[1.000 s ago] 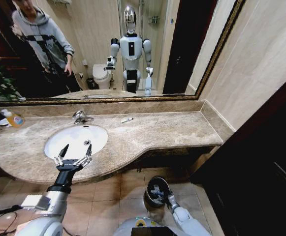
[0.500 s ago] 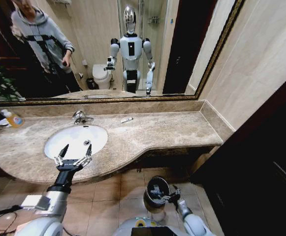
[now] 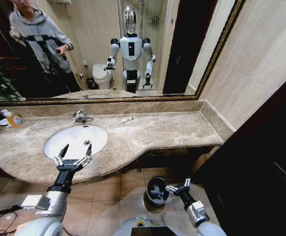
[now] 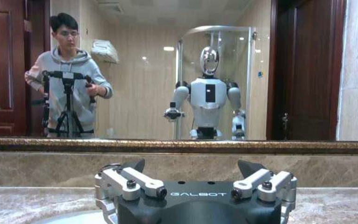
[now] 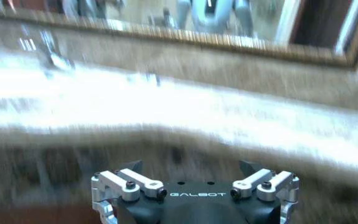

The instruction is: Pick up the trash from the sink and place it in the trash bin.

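The left gripper (image 3: 74,156) was held over the near edge of the sink (image 3: 59,147), its metal fingers spread wide with nothing between them; in the left wrist view the same gripper (image 4: 195,173) was seen with both dark tips apart in front of the marble backsplash. The right gripper (image 3: 178,187) was raised to about counter height, well above the trash bin (image 3: 149,195), its fingers likewise parted and empty; the right wrist view showed that gripper (image 5: 191,172) open before the blurred counter edge.

The sink was a smooth white oval basin set in a mottled beige-brown marble counter (image 3: 172,130), with a chrome faucet (image 3: 80,117) at its back. No trash could be made out in the basin. The trash bin was small, round and black, standing on the tiled floor below the counter's curved front; some pale pieces lay inside it, too small to identify. A small whitish item (image 3: 126,119) lay on the counter near the backsplash, its long axis roughly parallel to the mirror.
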{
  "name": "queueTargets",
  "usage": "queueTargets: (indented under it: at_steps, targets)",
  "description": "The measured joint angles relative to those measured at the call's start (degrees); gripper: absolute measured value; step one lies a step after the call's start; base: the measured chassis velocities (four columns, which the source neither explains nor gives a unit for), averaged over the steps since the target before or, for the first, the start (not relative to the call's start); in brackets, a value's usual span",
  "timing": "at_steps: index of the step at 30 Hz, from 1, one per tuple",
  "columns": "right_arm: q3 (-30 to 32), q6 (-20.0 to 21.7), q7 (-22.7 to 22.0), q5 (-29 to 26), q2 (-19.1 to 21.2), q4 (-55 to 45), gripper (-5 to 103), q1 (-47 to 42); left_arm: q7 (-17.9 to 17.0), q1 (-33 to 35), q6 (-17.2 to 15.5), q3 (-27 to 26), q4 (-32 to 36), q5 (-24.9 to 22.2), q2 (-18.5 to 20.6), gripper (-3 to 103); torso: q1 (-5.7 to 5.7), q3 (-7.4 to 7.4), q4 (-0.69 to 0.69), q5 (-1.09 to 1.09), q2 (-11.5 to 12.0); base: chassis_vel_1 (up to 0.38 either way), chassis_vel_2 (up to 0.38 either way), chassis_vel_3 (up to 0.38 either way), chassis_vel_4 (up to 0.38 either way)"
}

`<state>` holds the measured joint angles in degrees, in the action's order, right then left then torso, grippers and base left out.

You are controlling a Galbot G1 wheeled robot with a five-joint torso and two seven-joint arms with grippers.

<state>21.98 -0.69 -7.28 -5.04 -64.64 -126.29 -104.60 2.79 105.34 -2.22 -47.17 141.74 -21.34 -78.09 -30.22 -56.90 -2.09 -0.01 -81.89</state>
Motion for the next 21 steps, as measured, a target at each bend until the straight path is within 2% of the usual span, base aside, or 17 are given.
queueTargets:
  at_steps: [3,4,6,7,12,13,15,16,20,21]
  targets:
    - [-1.5,5.0,1.1,-2.9,2.3,-3.8,100,8.0,0.0,0.0,0.0,0.0,0.0,0.0,0.0,100,0.0,0.0,0.0,0.01,0.0,0.0,0.0,0.0,0.0]
    - [-1.5,5.0,1.1,-2.9,2.3,-3.8,100,8.0,0.0,0.0,0.0,0.0,0.0,0.0,0.0,100,0.0,0.0,0.0,0.01,0.0,0.0,0.0,0.0,0.0]
    - [-2.8,8.6,2.1,-6.9,5.6,-2.7,100,17.6,0.0,0.0,0.0,0.0,0.0,0.0,0.0,100,-0.01,0.0,-0.03,0.02,0.0,0.0,0.0,0.0,0.0]
    - [-2.8,8.6,2.1,-6.9,5.6,-2.7,100,17.6,0.0,0.0,0.0,0.0,0.0,0.0,0.0,100,-0.01,0.0,-0.03,0.02,0.0,0.0,0.0,0.0,0.0]
    - [-7.2,9.8,6.8,-11.7,12.6,7.4,100,37.8,0.0,0.0,0.0,0.0,0.0,0.0,0.0,100,-0.02,-0.02,-0.02,0.0,0.0,0.0,0.0,0.0,0.0]
    - [-7.2,9.8,6.8,-11.7,12.6,7.4,100,37.8,0.0,0.0,0.0,0.0,0.0,0.0,0.0,100,-0.02,-0.02,-0.02,0.0,0.0,0.0,0.0,0.0,0.0]
    - [-11.5,9.8,8.7,-12.8,13.1,12.3,100,46.7,0.0,0.0,0.0,0.0,0.0,0.0,0.0,100,-0.02,-0.02,-0.02,0.0,0.0,0.0,0.0,0.0,0.0]
    - [-11.5,9.8,8.7,-12.8,13.1,12.3,100,46.7,0.0,0.0,0.0,0.0,0.0,0.0,0.0,100,-0.02,-0.02,-0.02,0.0,0.0,0.0,0.0,0.0,0.0]
    - [-20.9,11.1,12.6,-12.9,12.4,19.5,100,60.7,0.0,0.0,0.0,0.0,0.0,0.0,0.0,100,-0.02,-0.02,-0.02,0.0,0.0,0.0,0.0,0.0,0.0]
    - [-20.9,11.1,12.6,-12.9,12.4,19.5,100,60.7,0.0,0.0,0.0,0.0,0.0,0.0,0.0,100,-0.02,-0.02,-0.02,0.0,0.0,0.0,0.0,0.0,0.0]
